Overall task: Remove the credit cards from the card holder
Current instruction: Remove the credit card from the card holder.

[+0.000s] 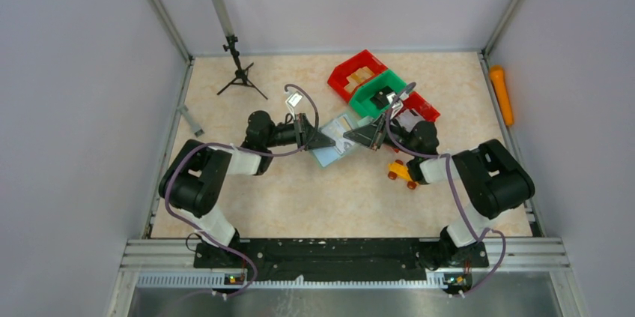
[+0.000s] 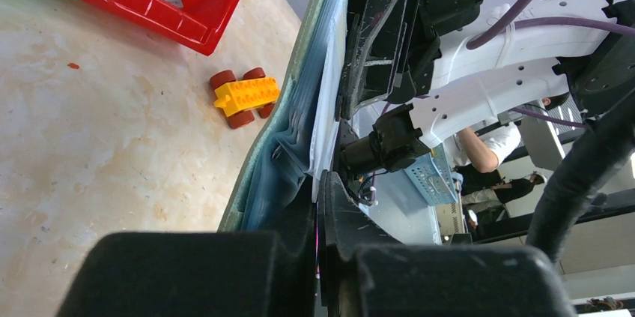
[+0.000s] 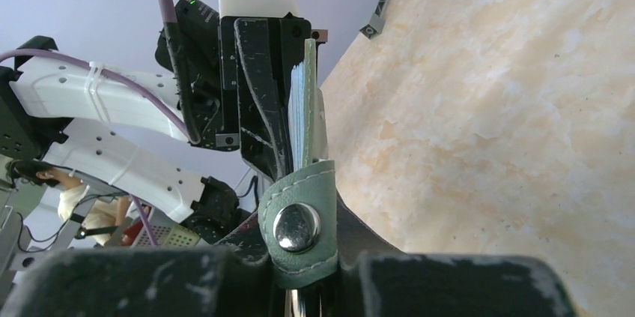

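Firmly, left hand [image 1: 326,139] and right hand [image 1: 357,137] clamp opposite card holder [image 1: 331,154] edges.

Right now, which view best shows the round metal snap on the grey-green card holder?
Right wrist: metal snap close, facing the lens. Top external shows the card holder too small; left wrist, only its edge.
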Controlling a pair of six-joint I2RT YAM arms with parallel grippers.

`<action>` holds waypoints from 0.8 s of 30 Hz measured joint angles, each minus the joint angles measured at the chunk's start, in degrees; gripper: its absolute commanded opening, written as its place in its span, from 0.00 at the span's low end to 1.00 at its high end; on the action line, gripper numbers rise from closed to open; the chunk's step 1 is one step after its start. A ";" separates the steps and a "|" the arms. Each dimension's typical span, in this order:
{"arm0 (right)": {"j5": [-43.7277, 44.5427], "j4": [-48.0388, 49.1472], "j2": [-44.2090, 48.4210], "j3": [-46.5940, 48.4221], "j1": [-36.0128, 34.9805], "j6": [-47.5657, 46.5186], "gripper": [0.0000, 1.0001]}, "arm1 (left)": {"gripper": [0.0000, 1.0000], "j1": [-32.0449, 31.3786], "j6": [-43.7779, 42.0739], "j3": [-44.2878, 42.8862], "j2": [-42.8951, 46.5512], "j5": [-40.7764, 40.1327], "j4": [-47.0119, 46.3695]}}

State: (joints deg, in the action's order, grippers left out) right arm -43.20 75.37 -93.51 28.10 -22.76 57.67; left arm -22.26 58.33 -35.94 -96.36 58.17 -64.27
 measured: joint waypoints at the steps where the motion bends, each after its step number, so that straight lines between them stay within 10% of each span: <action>1: 0.00 0.02 0.00 -0.02 0.02 0.02 0.17 | 0.00 0.00 -0.02 -0.07 0.00 0.04 0.13; 24: 0.66 0.52 0.02 -1.46 2.27 1.05 0.00 | 0.00 0.50 -3.30 -1.33 -0.68 0.76 6.69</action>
State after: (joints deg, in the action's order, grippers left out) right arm -42.54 75.90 -93.49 26.63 -20.49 58.72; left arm -21.76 55.02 -37.28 -97.03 58.94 -57.58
